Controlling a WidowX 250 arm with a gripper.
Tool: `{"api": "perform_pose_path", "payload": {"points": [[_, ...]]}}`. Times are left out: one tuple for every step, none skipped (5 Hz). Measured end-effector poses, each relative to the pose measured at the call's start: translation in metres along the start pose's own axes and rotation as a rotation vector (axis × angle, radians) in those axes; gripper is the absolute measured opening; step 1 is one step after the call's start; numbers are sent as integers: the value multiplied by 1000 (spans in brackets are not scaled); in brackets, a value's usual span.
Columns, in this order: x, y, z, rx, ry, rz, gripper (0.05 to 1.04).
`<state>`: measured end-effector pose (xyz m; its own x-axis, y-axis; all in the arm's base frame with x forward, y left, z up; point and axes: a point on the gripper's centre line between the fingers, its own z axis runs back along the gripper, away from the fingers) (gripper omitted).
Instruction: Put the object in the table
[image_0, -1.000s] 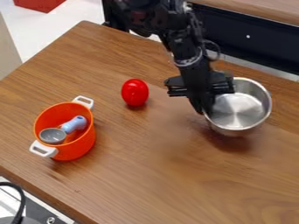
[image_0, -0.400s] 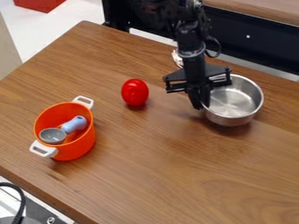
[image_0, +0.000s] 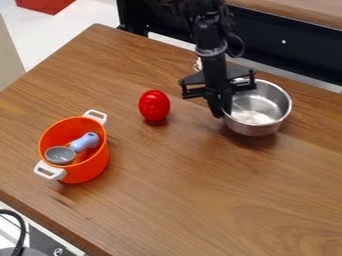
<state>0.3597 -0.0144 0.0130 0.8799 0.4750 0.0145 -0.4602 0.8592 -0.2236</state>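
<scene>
at the table's (image_0: 167, 200) far side, i have the arm (image_0: 212, 47) coming down from the view's top edge, nearly upright, its black gripper (image_0: 221, 115) pointing downward. my fingers are closed on the near-left rim of the steel bowl (image_0: 259, 107), which sits to the right of the red round object (image_0: 154, 105); i can't tell whether its base touches the wood.
</scene>
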Motion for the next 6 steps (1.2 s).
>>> {"api": "perform_pose_path", "payload": {"points": [[4, 4, 1, -8, 48, -14, 62], [7, 8, -3, 6, 36, -13, 62], [11, 11, -6, 22, 38, -29, 62], [9, 15, -8, 36, 47, -65, 62], [7, 17, -8, 44, 54, -73, 62], [6, 16, -6, 39, 77, -79, 79]]}}
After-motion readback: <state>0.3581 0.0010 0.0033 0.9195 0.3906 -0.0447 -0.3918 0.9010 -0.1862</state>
